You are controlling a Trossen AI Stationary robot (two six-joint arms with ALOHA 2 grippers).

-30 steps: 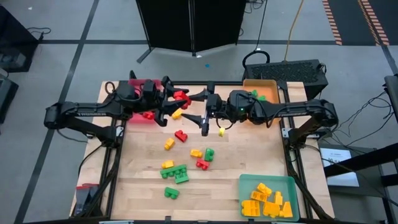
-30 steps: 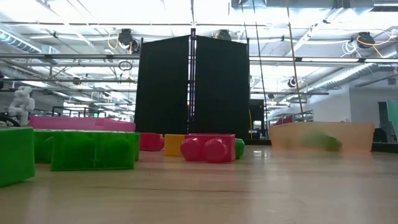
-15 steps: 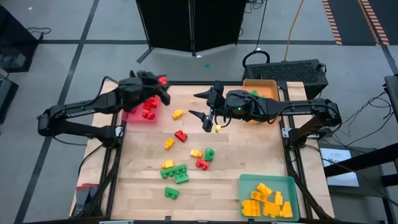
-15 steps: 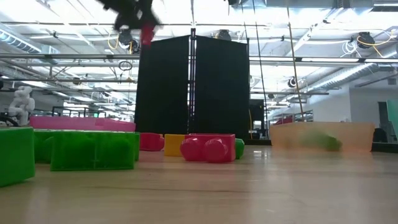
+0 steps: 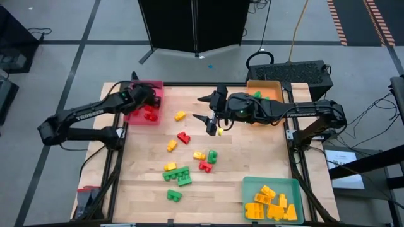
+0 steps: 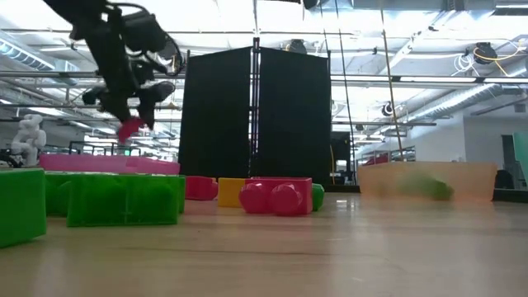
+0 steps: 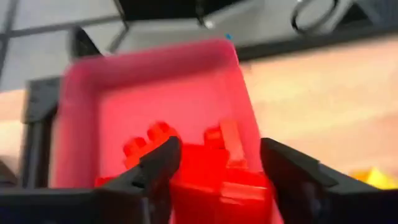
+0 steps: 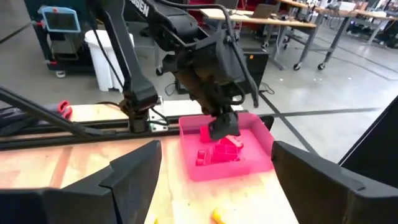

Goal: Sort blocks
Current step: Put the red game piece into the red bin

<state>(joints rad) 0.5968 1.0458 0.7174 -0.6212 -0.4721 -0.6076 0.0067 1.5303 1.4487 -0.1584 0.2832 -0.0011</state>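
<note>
White letters reading "TROSSEN" run along the left arm (image 5: 88,115), on the link stretching away from the red tray (image 5: 144,113). No other lettering is legible.

three trays (image 5: 273,184), two arms (image 5: 82,116), and roughly eleven loose blocks (image 5: 184,137) on the table (image 5: 252,151).

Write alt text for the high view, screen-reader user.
Overhead view of a wooden table: the left end effector hovers over a red tray holding red blocks, while the right end effector, open, hangs mid-table. Loose red, yellow and green blocks lie scattered below; a teal tray holds yellow ones.
</note>
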